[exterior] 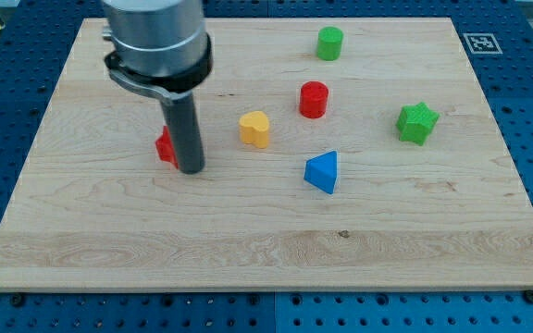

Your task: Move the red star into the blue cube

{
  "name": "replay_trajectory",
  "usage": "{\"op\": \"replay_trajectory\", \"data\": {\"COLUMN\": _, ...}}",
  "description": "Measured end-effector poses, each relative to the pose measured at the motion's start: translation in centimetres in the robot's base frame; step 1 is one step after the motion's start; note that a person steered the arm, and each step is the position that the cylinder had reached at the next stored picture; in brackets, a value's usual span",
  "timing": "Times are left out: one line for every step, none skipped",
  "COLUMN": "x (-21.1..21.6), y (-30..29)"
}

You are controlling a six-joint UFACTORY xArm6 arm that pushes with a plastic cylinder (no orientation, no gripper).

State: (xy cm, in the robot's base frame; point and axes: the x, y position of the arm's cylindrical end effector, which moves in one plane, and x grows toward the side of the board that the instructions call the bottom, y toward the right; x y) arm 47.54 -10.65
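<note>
The red star (165, 147) lies on the wooden board at the view's left of centre, mostly hidden behind my rod. My tip (191, 169) rests on the board right against the star's right side. The blue block (323, 172), which looks like a wedge-shaped cube seen corner-on, sits right of centre, well to the right of my tip and slightly lower in the view.
A yellow heart-like block (255, 129) lies between the star and the blue block, a little higher. A red cylinder (314, 99) stands above the blue block. A green cylinder (330, 43) is near the top. A green star (416, 122) is at the right.
</note>
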Motion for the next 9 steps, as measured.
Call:
{"op": "replay_trajectory", "data": {"x": -0.4, "y": -0.2}}
{"op": "replay_trajectory", "data": {"x": -1.4, "y": -1.5}}
{"op": "replay_trajectory", "data": {"x": -2.8, "y": -4.2}}
{"op": "replay_trajectory", "data": {"x": -4.3, "y": -6.5}}
{"op": "replay_trajectory", "data": {"x": -6.3, "y": -7.7}}
{"op": "replay_trajectory", "data": {"x": -8.3, "y": -7.6}}
{"op": "replay_trajectory", "data": {"x": -8.3, "y": -6.4}}
{"op": "replay_trajectory", "data": {"x": -6.6, "y": -3.9}}
{"op": "replay_trajectory", "data": {"x": -6.6, "y": -3.4}}
